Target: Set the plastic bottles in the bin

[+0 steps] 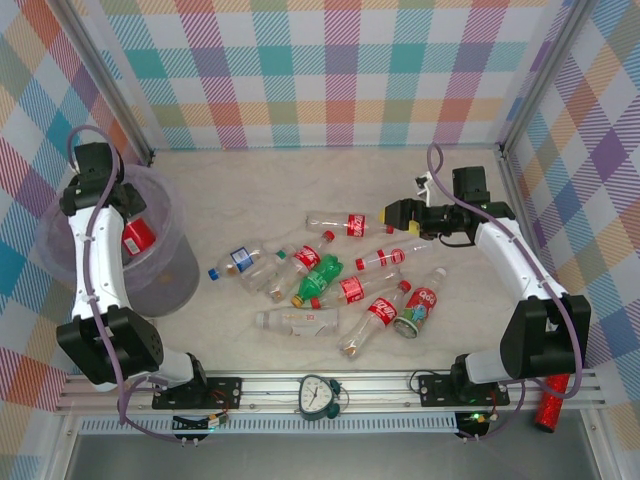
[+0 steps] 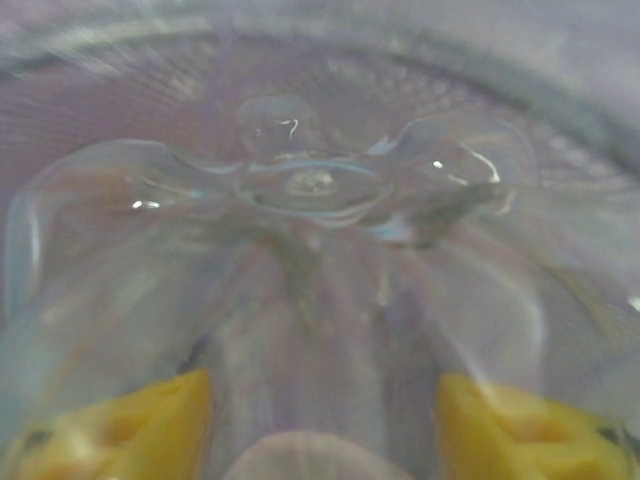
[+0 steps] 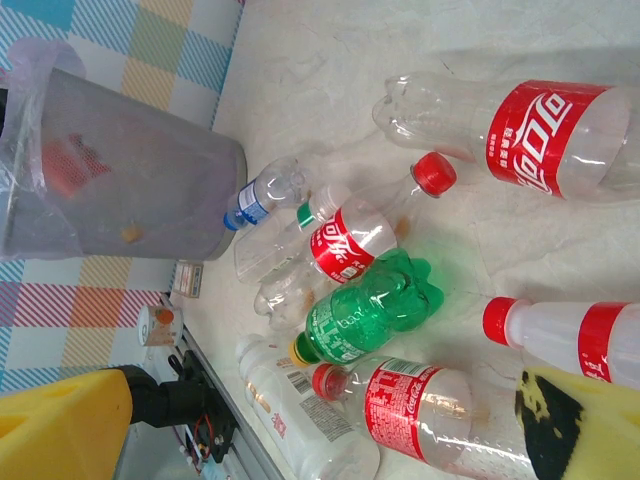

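Left gripper is clenching a red-labelled bottle over the bin at the left edge of the table, likely needing release next, while right gripper is hovering wide open.

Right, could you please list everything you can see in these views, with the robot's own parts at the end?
bin: one, grey with a lilac liner, left side of the table
held bottle: one, clear with a red label, within the bin's opening
loose bottles: about nine, clear, mostly red-labelled, one blue-labelled, one white-labelled, heaped mid-table
green bottle: one, green, in the middle of the heap
alarm clock: one, pale face, on the near rail between the arm bases
red glittery cylinder: one, red, near-right corner
table: one, pale marbled
left gripper: one, yellow, jaws shut on the held bottle
right gripper: one, yellow, jaws open and empty, by the heap's right side
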Motion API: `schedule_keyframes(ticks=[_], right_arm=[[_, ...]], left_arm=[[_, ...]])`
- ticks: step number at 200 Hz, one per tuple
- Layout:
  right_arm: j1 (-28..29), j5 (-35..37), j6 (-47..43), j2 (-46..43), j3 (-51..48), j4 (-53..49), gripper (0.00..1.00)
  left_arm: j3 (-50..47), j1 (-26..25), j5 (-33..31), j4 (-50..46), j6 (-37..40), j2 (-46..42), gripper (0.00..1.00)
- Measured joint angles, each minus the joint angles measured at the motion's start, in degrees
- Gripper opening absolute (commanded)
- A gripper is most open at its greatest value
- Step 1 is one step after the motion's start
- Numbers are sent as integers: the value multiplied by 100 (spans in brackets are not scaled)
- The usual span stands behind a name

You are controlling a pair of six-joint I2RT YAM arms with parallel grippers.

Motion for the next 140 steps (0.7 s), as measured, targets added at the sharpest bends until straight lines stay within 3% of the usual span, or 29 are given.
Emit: schedule_keyframes(ticks=[60, 96, 140], right_arm=[[0, 42, 4, 13, -48, 4, 98], [0, 44, 4, 17, -105, 7, 98], [0, 118, 7, 4, -116, 0, 98]], left_arm=[[-699, -46, 616, 391, -125, 2, 0], [-682, -240, 715, 660, -188, 118, 0], [-210, -678, 643, 1145, -348, 938, 0]])
